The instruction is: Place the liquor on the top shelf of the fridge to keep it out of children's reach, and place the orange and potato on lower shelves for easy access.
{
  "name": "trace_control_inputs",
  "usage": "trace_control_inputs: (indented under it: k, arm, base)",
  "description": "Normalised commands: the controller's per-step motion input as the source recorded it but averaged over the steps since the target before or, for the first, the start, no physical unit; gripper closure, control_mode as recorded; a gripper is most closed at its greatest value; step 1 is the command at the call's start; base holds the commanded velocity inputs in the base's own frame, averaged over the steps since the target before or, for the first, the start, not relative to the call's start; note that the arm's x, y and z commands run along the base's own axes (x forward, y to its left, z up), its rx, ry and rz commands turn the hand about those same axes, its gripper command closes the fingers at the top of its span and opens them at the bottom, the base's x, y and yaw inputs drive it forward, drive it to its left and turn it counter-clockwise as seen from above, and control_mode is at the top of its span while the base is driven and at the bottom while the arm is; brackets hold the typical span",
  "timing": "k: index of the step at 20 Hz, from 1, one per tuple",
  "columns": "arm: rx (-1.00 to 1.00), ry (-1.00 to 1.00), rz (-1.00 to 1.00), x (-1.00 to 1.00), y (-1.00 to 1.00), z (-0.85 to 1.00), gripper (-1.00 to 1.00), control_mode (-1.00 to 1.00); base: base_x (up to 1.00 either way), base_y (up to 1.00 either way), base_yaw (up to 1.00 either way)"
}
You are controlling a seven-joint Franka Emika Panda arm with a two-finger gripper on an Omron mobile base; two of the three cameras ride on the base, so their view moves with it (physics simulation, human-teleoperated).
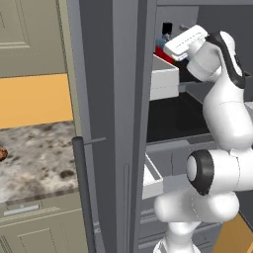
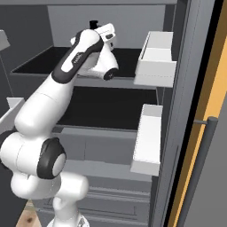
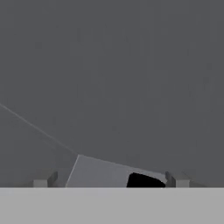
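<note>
Reaching into the open fridge, the end effector is hanging at the level of the top shelf, and its two fingertips are standing wide apart in the hand view with nothing clamped between them, so it is released. Between those tips, the black cap of the liquor is showing low in the hand view, with a pale grey face of the fridge's inner wall behind it.

In the left base view the liquor is sitting on the top shelf, just beyond the white wrist: its black cap, light blue shoulder and a strip of red body are peeking out between the door's upper white bin and the hand. In the right base view only the black cap is poking up above the hand, so whether the fingers are touching the bottle cannot be told.

The lower shelves are lying dark beneath, and a second white bin is hanging on the door below the first.

On the speckled worktop to the left of the fridge door, a small reddish-brown lump, the potato, is lying at the very edge of the left base view, mostly cut off.
</note>
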Motion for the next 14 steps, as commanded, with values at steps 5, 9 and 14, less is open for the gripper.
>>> trace_control_inputs:
  k: [5, 9, 14]
  arm:
    - [-0.13, 0.13, 0.0, -1.0, -0.05, -0.04, -1.0, -1.0]
    - [-0.14, 0.21, 0.0, -1.0, -0.01, -0.05, -1.0, -1.0]
    - [-0.16, 0.29, 0.0, -1.0, 0.0, -0.24, -1.0, -1.0]
  base:
    - [0.0, 0.0, 0.0]
    - [0.0, 0.0, 0.0]
    - [0.0, 0.0, 0.0]
